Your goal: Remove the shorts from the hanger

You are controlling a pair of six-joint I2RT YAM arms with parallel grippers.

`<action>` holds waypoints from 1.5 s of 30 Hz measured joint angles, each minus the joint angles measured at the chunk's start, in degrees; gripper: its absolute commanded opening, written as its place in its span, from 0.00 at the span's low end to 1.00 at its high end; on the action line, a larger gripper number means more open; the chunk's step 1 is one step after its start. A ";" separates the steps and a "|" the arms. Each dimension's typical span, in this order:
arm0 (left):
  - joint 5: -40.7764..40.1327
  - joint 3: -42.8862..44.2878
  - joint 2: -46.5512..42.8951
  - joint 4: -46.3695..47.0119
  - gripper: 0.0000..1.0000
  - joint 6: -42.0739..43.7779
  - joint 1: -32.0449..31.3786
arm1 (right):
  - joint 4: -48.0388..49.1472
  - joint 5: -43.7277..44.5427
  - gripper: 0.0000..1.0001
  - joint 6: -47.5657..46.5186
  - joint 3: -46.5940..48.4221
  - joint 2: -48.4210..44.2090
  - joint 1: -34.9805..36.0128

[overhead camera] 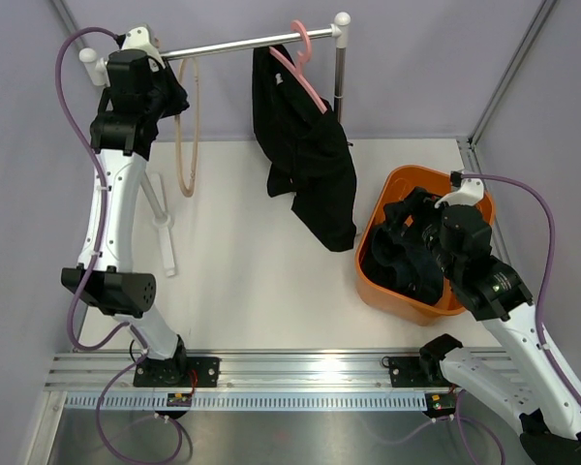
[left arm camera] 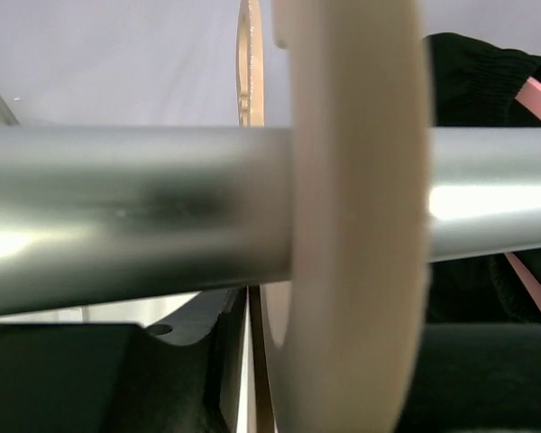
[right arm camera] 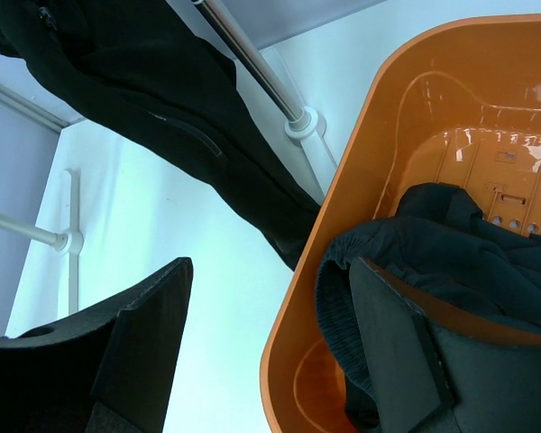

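The left end effector [overhead camera: 163, 92] is up at the rail [left arm camera: 117, 216], right beside the hook of a bare beige hanger [left arm camera: 361, 225]. Its own camera sees little but bar and hook, though its fingers are slightly parted. Across the bench [overhead camera: 242, 281], the right end effector [right arm camera: 269, 271] hangs released, jaws wide with nothing between them, over the orange basket [overhead camera: 397, 182]. One pair of dark shorts [right arm camera: 451, 244] lies heaped inside it.

The other pair, the black shorts [overhead camera: 310, 165], hangs from the pink hanger [overhead camera: 310, 89] toward the right end of the rail, well apart from both arms. By my reckoning the job is half done.

What worries me is that the pink hook only rests over the bar. A tug on the cloth alone could drag the hanger along the rail or lift it off. The left arm could also knock the beige hanger loose as it pulls away. The black shorts look limp and bunched lopsidedly, one leg trailing low toward the bench. A pinch might catch a single layer and slip.
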 measured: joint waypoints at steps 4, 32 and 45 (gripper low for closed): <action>-0.66 -0.87 -1.75 -0.50 0.35 0.00 0.00 | -0.04 -0.81 0.79 0.00 0.02 0.09 0.00; -24.06 -16.48 -26.38 13.55 0.71 7.19 -25.97 | -2.12 -1.42 0.78 0.04 1.55 -2.71 0.00; -23.89 -1.07 1.25 16.61 0.80 4.96 -35.87 | -6.12 -1.42 0.78 0.00 2.84 -3.34 0.00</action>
